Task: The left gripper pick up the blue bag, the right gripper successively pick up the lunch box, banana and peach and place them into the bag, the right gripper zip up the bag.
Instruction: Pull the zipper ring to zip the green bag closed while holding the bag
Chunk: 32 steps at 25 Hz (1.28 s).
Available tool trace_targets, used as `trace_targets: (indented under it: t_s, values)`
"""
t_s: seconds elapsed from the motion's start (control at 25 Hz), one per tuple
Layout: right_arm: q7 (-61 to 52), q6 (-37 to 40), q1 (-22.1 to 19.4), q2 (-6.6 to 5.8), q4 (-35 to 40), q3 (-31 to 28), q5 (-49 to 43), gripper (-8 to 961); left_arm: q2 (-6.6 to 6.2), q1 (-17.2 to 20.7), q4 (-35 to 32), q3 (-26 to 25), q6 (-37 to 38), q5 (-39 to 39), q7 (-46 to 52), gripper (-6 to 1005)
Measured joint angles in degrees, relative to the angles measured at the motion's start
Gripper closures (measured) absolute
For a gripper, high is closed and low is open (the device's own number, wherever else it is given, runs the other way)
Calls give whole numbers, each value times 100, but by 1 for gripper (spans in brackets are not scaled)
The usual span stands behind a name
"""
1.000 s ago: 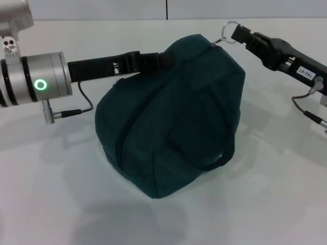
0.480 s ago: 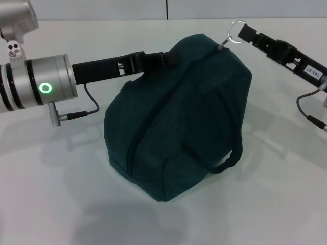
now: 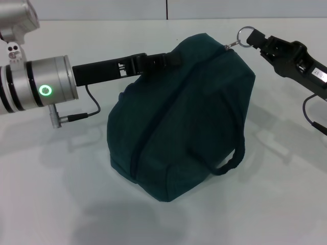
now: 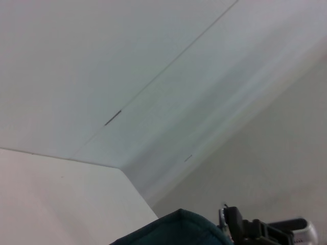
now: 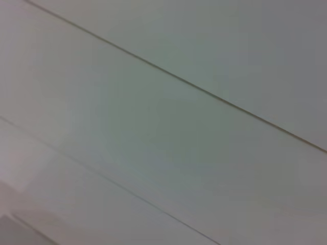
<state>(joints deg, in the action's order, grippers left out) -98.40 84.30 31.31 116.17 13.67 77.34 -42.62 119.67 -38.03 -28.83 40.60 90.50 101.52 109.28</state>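
The blue bag (image 3: 184,112) is closed and bulges on the white table, one strap handle (image 3: 230,163) hanging at its front right. My left gripper (image 3: 158,61) is shut on the bag's top left edge. My right gripper (image 3: 254,38) is shut on the metal ring zipper pull (image 3: 245,37) at the bag's top right corner. The bag's top (image 4: 176,232) and the right gripper (image 4: 245,228) show in the left wrist view. The lunch box, banana and peach are out of view.
The white table (image 3: 61,194) lies around the bag. A grey cable (image 3: 82,115) hangs from my left arm. The right wrist view shows only pale wall.
The right gripper has moved right with the zipper ring, and the bag with the left gripper has shifted a little to the right.
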Motion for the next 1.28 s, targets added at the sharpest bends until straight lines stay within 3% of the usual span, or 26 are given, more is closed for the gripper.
trace_targets:
  t_s: [1.28]
  values:
    - [-364, -712, -185, -60, -102, -23, 153, 949, -15, 184, 0, 311, 681, -592, -359, 914]
